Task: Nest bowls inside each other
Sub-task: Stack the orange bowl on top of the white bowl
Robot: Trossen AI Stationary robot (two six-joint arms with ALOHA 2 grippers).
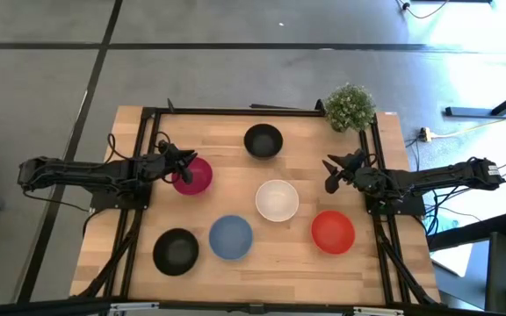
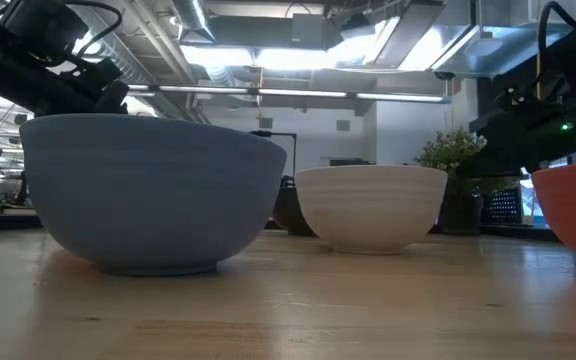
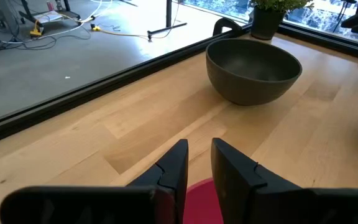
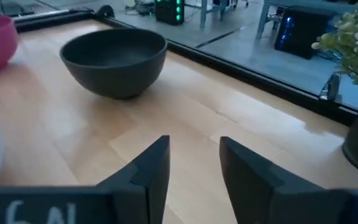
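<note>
Six bowls sit on the wooden table in the high view: magenta bowl (image 1: 193, 177), far black bowl (image 1: 263, 140), white bowl (image 1: 277, 200), blue bowl (image 1: 231, 237), red bowl (image 1: 333, 231) and near black bowl (image 1: 176, 251), all upright and apart. My left gripper (image 1: 181, 167) is at the magenta bowl's left rim, its fingers nearly together above the bowl with nothing between them (image 3: 199, 146). My right gripper (image 1: 331, 173) hovers open (image 4: 194, 140) at the table's right side, right of the white bowl, facing the far black bowl (image 4: 114, 59). In the low view the blue bowl (image 2: 148, 190) hides the magenta one. My left gripper hovers over the magenta bowl's left side, coming from the table's left and slanting down. The fingers do not touch the bowl. The bowl stands on the table.
A small green potted plant (image 1: 350, 106) stands at the far right corner. A black frame runs along the table's left, far and right edges. Bare wood lies between the far black bowl and the right gripper, and along the near edge right of the red bowl.
</note>
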